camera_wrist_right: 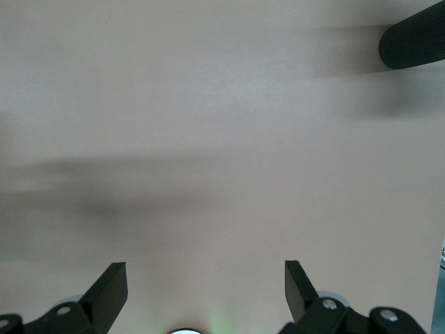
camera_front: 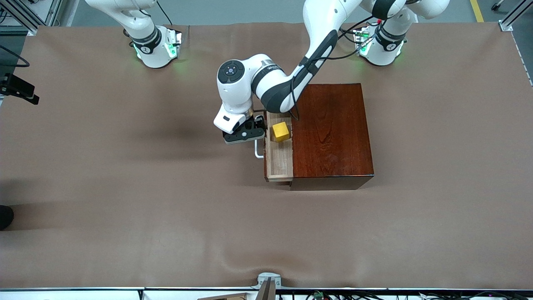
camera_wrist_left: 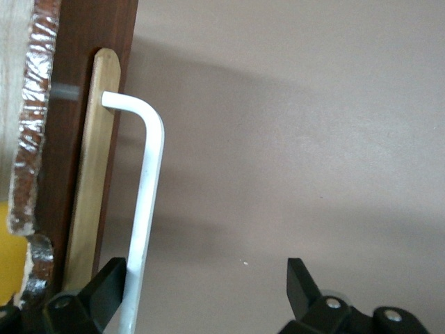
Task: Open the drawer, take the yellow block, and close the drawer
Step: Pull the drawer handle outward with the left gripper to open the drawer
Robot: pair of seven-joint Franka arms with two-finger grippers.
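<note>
The dark reddish-brown box (camera_front: 333, 133) stands mid-table with its drawer (camera_front: 279, 160) pulled partly out toward the right arm's end. The yellow block (camera_front: 280, 131) lies in the exposed light-wood tray. My left gripper (camera_front: 246, 134) hangs open at the white handle (camera_front: 258, 150). In the left wrist view the handle (camera_wrist_left: 146, 202) runs just inside one finger (camera_wrist_left: 108, 282) of the left gripper (camera_wrist_left: 206, 285), with the drawer front (camera_wrist_left: 90, 181) and a sliver of the block (camera_wrist_left: 10, 257) beside it. My right gripper (camera_wrist_right: 206, 285) waits open over bare table near its base.
Brown cloth (camera_front: 166, 208) covers the table. My black right gripper (camera_front: 18, 88) juts in at the right arm's end, and a black rod (camera_wrist_right: 414, 45) shows in the right wrist view. A metal bracket (camera_front: 268, 283) sits at the table edge nearest the front camera.
</note>
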